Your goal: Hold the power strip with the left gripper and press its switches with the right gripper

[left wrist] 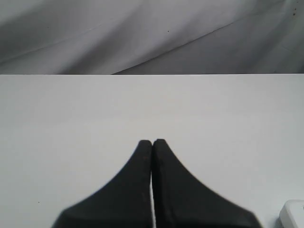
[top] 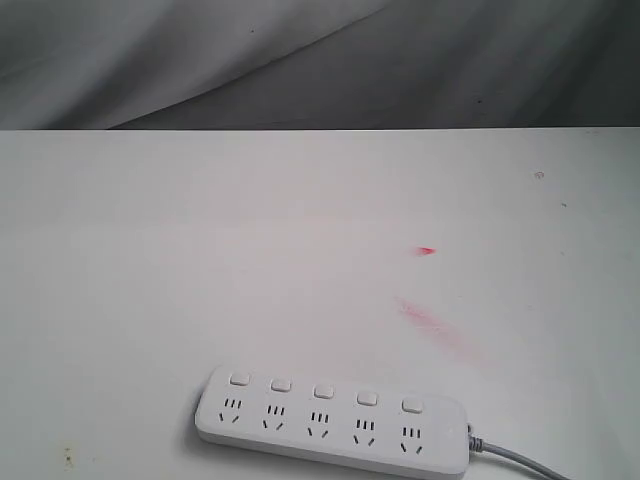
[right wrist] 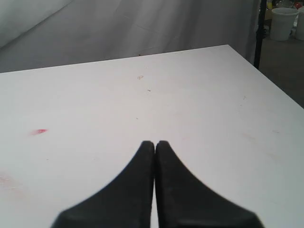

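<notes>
While the power strip [top: 333, 423] lies flat on the white table [top: 200, 250], low in the exterior view, neither of your 2 pincers touches it. Its 5 switches [top: 323, 391] run in a row above the 5 outlets, and the grey cord [top: 520, 457] leaves its right end. Your left pincer [left wrist: 152, 142] has its fingers pressed together, gripping nothing, over bare table; a corner of the strip shows in its view. Your right pincer [right wrist: 155, 143] is likewise closed on nothing above the table.
</notes>
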